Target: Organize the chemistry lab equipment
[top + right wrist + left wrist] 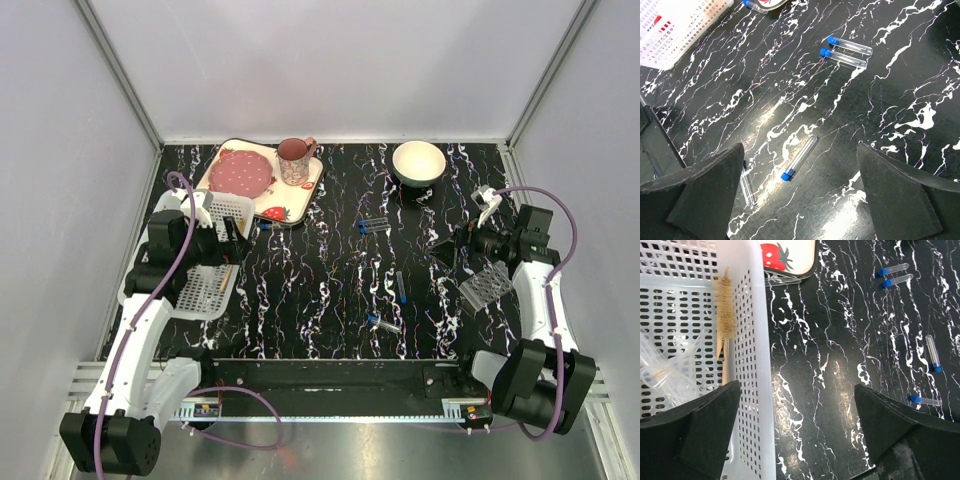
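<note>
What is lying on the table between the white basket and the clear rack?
Loose blue-capped test tubes, among them a side-by-side pair, lie on the black tabletop. The top view shows this.

My left gripper (797, 412) hangs with its jaws spread wide and empty; the left arm (140, 330) reaches forward, wrist turned inward. My right gripper (800, 175) is just as wide and empty; the right arm (545, 300) bends inward too.
</note>
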